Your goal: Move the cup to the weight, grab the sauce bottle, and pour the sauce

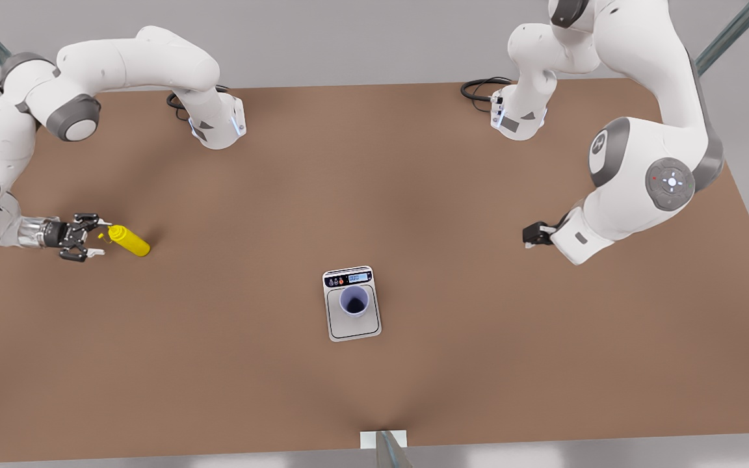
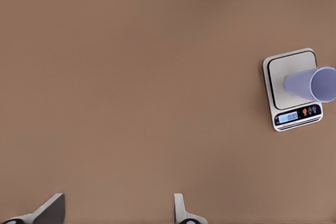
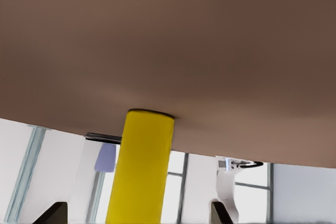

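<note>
A: Which way is the sauce bottle (image 1: 129,240) pointing?

B: It is standing at the front view's left, long axis upright, nozzle pointing up by my right gripper (image 1: 86,237), whose fingers are gaping around the tip, gripping nothing.

A: And the other one?

B: My left gripper (image 1: 533,234) is waiting at the front view's right, spread wide and empty. The cup (image 1: 354,301) is standing on the weight (image 1: 351,303).

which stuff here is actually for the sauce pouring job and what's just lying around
For the job:
cup, standing on the weight
sauce bottle, standing upright on the table
right gripper, jaws open at the bottle
left gripper, jaws open, waiting apart

Just there:
table
cables by the arm bases
</note>
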Motion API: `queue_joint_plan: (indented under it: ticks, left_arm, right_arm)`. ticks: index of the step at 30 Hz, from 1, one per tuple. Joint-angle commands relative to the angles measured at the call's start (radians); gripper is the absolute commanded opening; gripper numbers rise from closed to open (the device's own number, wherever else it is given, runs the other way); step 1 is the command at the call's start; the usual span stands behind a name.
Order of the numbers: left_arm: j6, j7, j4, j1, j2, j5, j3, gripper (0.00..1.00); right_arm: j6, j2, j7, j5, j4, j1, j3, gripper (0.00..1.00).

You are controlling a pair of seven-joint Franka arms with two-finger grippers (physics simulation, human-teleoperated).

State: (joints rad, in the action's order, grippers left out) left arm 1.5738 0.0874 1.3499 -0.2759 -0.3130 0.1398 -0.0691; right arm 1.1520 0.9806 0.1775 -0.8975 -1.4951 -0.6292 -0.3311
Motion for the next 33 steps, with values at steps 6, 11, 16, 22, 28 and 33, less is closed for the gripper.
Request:
queue_joint_plan:
  ticks: [6,11,16,22,28,33]
  left_arm:
    - [0.002,0.0,0.0,0.0,-0.012,0.018,-0.001,1.0]
    - [0.002,0.0,0.0,0.0,-0.014,0.018,-0.001,1.0]
    - [0.0,0.0,0.0,0.0,-0.014,0.018,0.0,1.0]
    - [0.0,0.002,0.0,0.0,-0.014,0.017,0.003,1.0]
    - [0.0,-0.005,0.0,0.0,-0.014,0.017,0.006,1.0]
    - [0.0,-0.003,0.0,0.0,-0.014,0.017,0.006,1.0]
  right_arm:
    - [-0.026,0.035,0.008,0.006,0.021,0.006,0.041,1.0]
    - [-0.077,0.046,0.01,0.019,0.021,0.008,0.053,1.0]
    - [-0.077,0.052,0.01,0.02,0.019,0.008,0.066,1.0]
    - [-0.075,0.059,0.039,0.009,0.024,0.008,0.07,1.0]
    - [-0.071,0.059,0.048,-0.003,0.029,0.01,0.081,1.0]
    - [-0.071,0.069,0.047,0.006,0.024,0.013,0.113,1.0]
